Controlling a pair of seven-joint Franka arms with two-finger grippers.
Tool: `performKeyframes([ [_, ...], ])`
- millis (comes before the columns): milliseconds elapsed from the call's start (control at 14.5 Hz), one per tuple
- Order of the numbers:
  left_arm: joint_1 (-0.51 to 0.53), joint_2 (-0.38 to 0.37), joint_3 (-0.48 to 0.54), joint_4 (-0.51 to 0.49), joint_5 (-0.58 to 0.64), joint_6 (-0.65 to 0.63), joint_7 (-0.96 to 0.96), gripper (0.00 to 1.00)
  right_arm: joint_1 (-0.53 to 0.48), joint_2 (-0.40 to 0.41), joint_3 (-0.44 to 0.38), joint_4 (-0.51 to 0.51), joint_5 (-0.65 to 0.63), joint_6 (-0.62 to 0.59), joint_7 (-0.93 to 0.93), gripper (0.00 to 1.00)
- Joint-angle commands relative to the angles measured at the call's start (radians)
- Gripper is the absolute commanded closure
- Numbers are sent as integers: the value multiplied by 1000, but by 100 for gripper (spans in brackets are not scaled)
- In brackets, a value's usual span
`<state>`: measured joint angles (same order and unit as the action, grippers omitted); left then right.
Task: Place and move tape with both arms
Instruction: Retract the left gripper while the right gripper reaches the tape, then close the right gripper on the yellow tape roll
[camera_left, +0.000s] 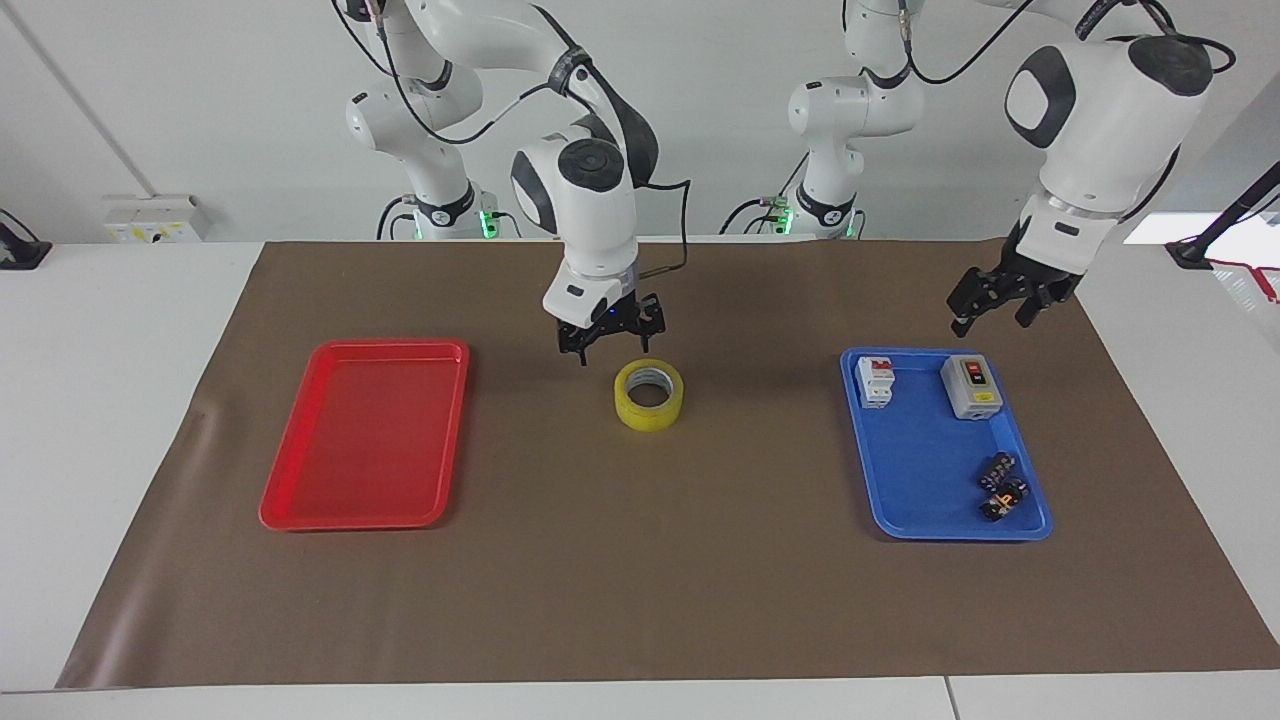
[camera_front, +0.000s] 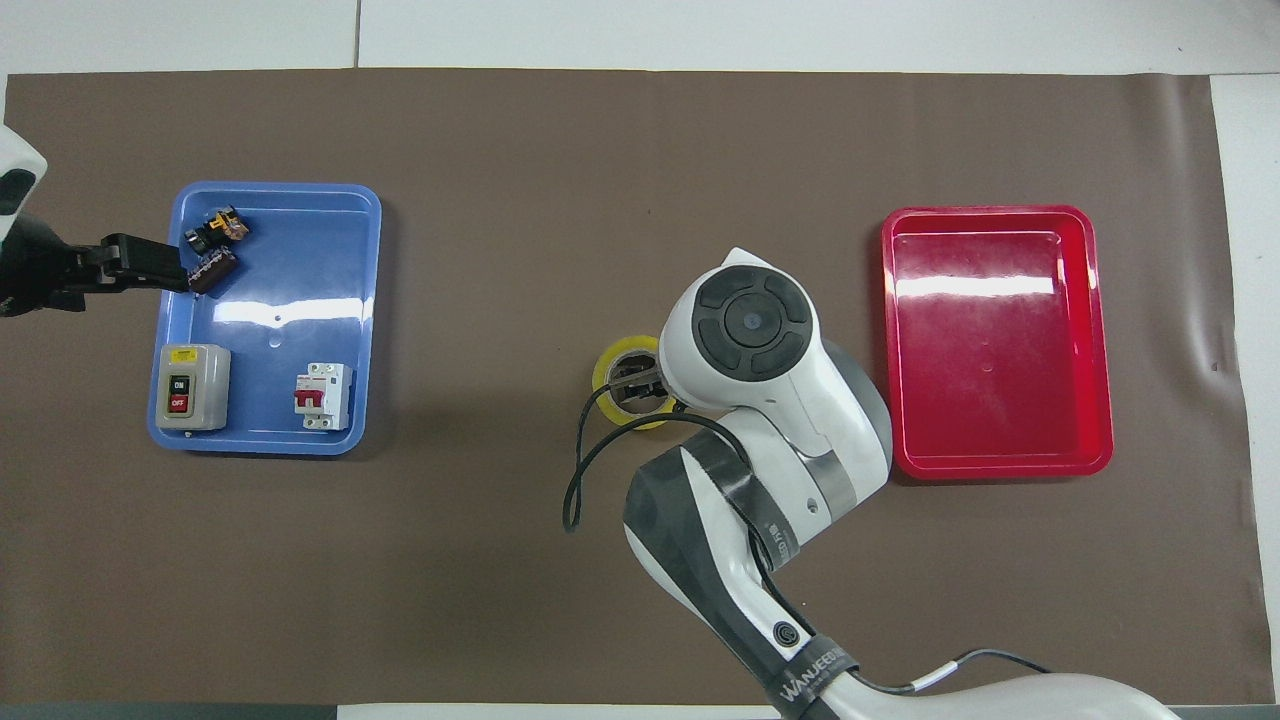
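Note:
The tape (camera_left: 649, 394), a yellow ring with a pale core, lies flat in the middle of the brown mat, between the two trays. My right gripper (camera_left: 610, 340) is open and empty, low over the tape's rim on the robots' side, not touching it. In the overhead view the right arm's wrist covers the tape's right edge, and the right gripper (camera_front: 636, 386) shows over its hole. My left gripper (camera_left: 1003, 303) is open and empty, raised over the mat by the blue tray's corner. It also shows in the overhead view (camera_front: 135, 263).
A blue tray (camera_left: 915, 470) (camera_front: 290, 270) holds a grey switch box (camera_left: 972, 386), a white breaker (camera_left: 876, 381) and small dark parts (camera_left: 1001, 486). A red tray (camera_left: 365, 440) (camera_front: 1000, 340) lies empty toward the right arm's end. The bases of my two arms (camera_left: 425, 150) stand at the back.

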<state>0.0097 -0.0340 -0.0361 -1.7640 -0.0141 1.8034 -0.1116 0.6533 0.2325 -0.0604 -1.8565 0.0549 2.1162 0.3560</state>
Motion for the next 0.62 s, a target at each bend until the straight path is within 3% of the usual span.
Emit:
performKeyframes([
  [0, 44, 32, -7, 99, -33, -99, 35, 0, 15, 33, -6, -36, 13, 54, -63, 0],
  [553, 35, 5, -8, 72, -32, -173, 81, 0, 20, 97, -6, -128, 11, 258, -78, 0],
])
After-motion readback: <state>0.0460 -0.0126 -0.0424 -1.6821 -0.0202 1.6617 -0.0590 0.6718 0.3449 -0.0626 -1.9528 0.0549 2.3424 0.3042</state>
